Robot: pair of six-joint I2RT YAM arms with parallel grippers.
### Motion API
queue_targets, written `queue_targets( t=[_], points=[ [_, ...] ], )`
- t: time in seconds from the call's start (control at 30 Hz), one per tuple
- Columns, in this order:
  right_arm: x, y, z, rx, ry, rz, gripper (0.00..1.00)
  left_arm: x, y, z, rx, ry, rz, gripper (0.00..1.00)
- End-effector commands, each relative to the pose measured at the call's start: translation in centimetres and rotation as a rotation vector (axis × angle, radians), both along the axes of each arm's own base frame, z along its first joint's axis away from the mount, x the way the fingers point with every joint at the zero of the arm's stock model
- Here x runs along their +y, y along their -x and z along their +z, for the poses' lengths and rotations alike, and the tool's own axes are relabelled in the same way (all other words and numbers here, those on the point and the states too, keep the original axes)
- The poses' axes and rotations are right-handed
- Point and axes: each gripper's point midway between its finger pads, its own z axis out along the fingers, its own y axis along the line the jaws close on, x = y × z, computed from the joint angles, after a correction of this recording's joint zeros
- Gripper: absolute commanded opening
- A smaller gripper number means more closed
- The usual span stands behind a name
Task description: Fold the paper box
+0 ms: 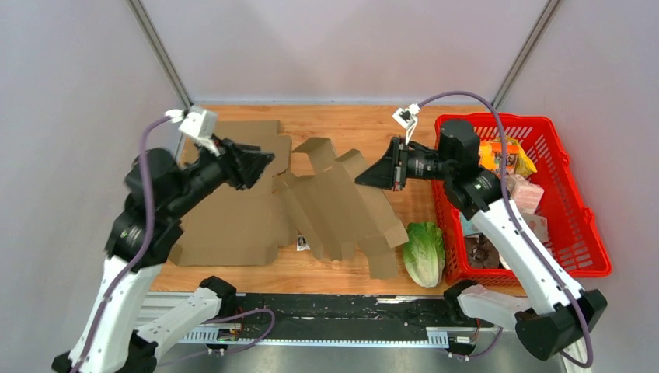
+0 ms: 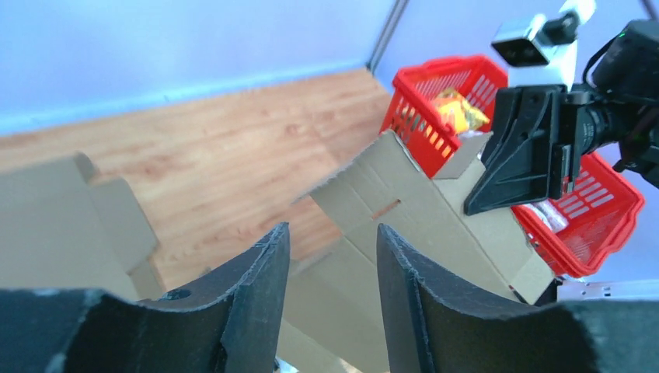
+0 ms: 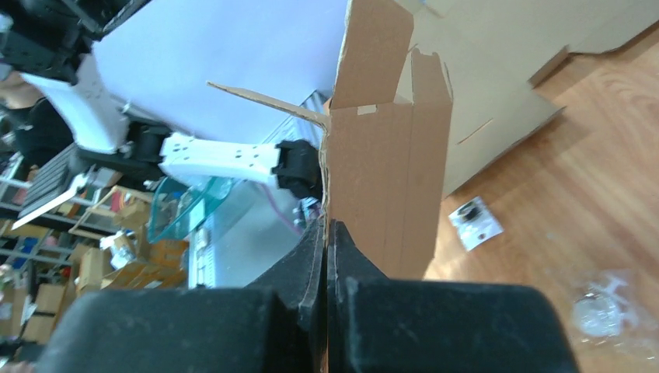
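Right tool [image 1: 365,177] is clamped tight on one edge of the paper box [image 1: 342,206]. In my right wrist view the fingers pinch the cardboard with no gap. The box is an unfolded blank at mid-worktop [image 1: 350,124]. Its far right end is lifted by that grip, and its near flaps are down beside the lettuce [image 1: 423,252]. Left tool [image 1: 268,162] is parted fairly wide, with nothing between the fingers. It hangs near the blank's left end, above a second flat cardboard sheet [image 1: 233,225] lying on the left of the worktop. Red basket [image 1: 579,233] is at right with packets inside, and the lettuce is just beside it.
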Motion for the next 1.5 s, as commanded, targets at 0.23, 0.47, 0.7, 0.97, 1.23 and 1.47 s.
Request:
queue_targets(
  t=[0.23,0.47,0.7,0.97,1.23,1.47],
  points=[
    [-2.6,8.9,1.3,0.173,-0.030,0.148,0.00,3.7,3.1,1.2,-0.092,-0.101,0.076,0.56],
    [-2.3,4.0,-7.5,0.253,0.212,0.037,0.00,2.3,1.9,-0.4,-0.038,-0.103,0.035,0.56],
    [-0.9,-4.2,-16.5,0.160,0.534,-0.089,0.00,1.3,0.6,-4.0,0.056,-0.110,0.025,0.56],
    [-1.1,-12.0,-24.2,-0.006,0.972,-0.153,0.00,0.9,1.0,-7.0,0.124,-0.116,0.004,0.56],
    [-1.8,-17.7,-24.4,-0.249,1.087,-0.271,0.00,1.5,0.0,-11.8,0.183,-0.139,0.065,0.56],
    [1.4,-12.6,-25.0,-0.305,1.000,-0.068,0.00,0.3,-3.5,-15.6,0.265,-0.140,0.103,0.56]
  ],
)
